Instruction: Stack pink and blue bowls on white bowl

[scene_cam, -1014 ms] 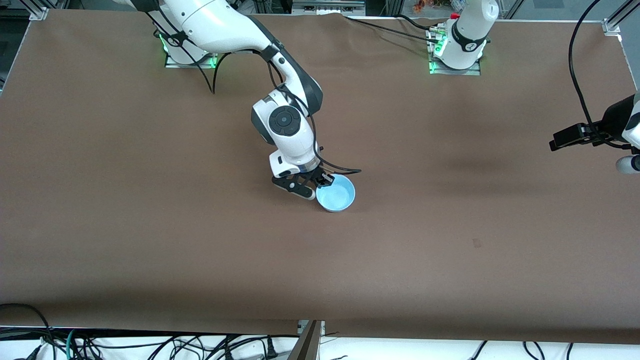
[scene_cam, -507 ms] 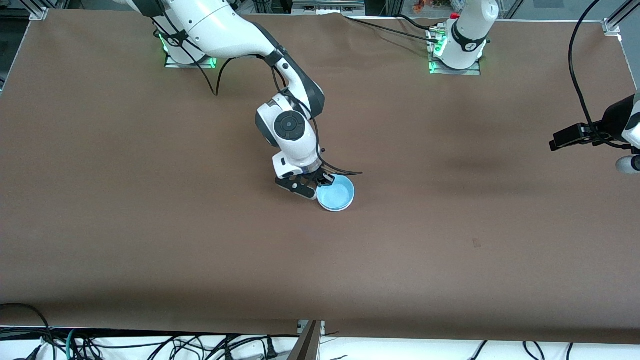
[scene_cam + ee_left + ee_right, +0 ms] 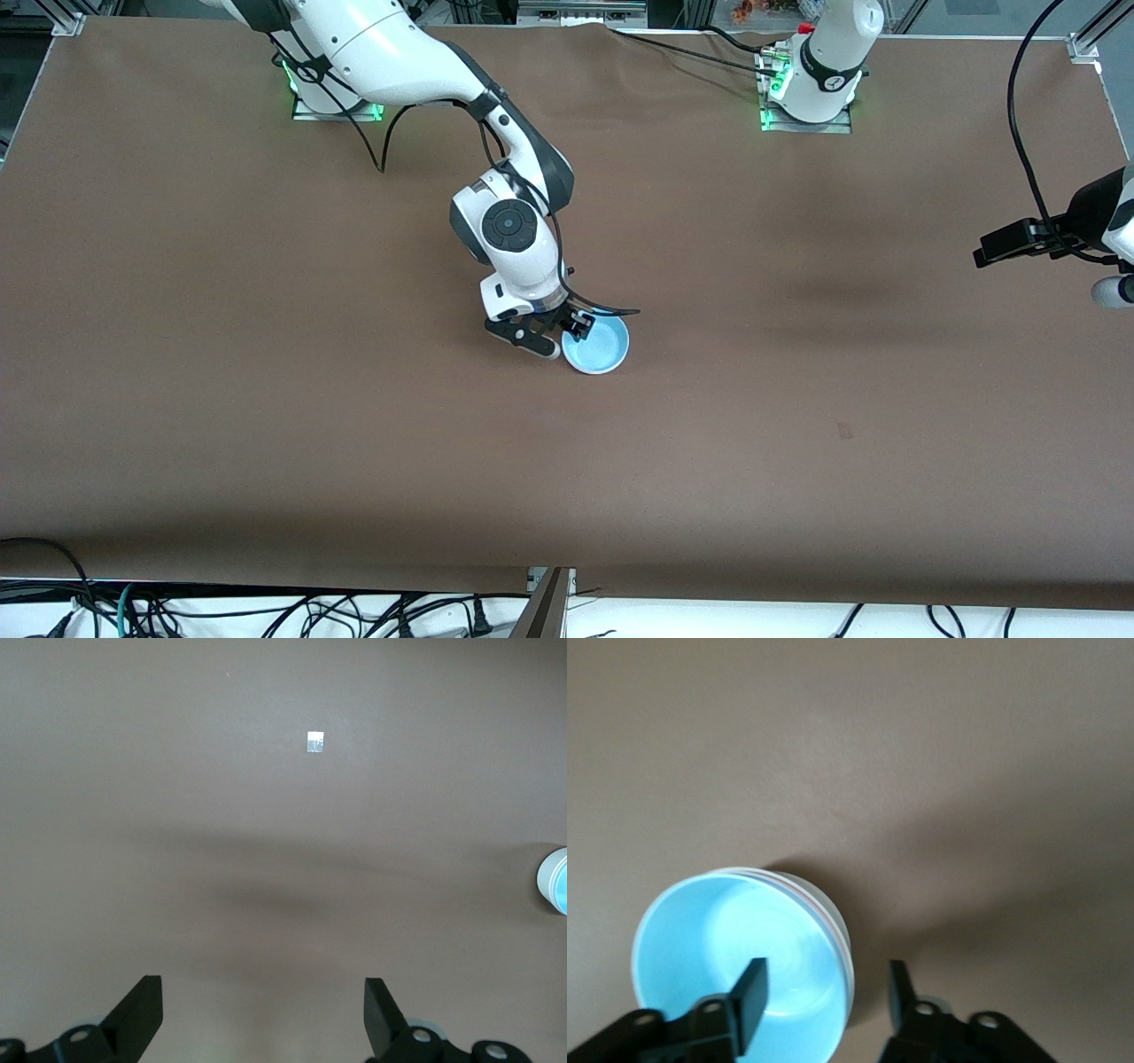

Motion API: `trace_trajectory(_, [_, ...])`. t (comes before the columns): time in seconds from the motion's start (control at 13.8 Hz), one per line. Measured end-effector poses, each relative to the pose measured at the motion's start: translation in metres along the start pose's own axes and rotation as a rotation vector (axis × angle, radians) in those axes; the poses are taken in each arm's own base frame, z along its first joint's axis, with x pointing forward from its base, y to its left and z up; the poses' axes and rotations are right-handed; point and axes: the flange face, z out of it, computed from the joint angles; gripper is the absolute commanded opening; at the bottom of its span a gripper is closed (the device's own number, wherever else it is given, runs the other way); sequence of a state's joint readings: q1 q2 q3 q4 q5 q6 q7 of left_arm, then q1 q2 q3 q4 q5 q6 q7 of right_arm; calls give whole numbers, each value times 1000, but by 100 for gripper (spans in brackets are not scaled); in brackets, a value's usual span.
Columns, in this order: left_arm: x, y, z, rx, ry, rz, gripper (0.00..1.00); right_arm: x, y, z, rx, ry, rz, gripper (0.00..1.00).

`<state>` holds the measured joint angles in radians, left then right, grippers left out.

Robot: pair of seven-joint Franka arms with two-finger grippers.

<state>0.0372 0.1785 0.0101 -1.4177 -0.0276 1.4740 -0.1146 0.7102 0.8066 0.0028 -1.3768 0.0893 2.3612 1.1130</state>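
The blue bowl [image 3: 735,970] looks like smooth plastic with a soft sheen inside; a white rim [image 3: 837,935] edges it at three o'clock. The table [image 3: 266,425] carries a matt brown covering, faintly creased.

A light sky-blue bowl [image 3: 596,345] sits upright near the middle of the brown table, open side up, its inside smooth and bare. It is nested in a stack: thin pink and white rims [image 3: 833,926] show just beneath its lip.
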Motion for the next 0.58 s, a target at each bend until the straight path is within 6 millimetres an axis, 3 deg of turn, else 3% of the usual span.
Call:
trace_trajectory(0.29, [0,0,0,0,0,0,100,45,-6,-61,-78,-36,41,69])
trace_trajectory(0.58, [0,0,0,0,0,0,100,118,25,-144,-126,-95,8,69])
